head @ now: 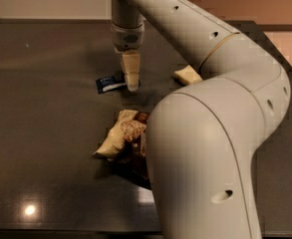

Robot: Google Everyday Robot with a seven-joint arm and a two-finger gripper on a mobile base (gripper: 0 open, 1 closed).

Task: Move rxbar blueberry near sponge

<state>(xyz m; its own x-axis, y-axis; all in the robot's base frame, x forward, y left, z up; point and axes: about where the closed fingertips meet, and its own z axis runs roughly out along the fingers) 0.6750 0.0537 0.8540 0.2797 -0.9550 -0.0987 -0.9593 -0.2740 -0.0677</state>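
The rxbar blueberry [110,83], a small dark blue bar with a white end, lies flat on the dark table [41,113]. My gripper [131,86] points straight down with its tip at the bar's right end, a few centimetres above the table surface. The sponge [186,74], a pale yellow-cream block, lies to the right of the gripper, well apart from the bar. My arm hides part of the sponge.
A brown-and-cream chip bag [121,137] lies in front of the bar, its right part hidden behind my arm. My large cream arm [210,148] fills the right and lower right of the view.
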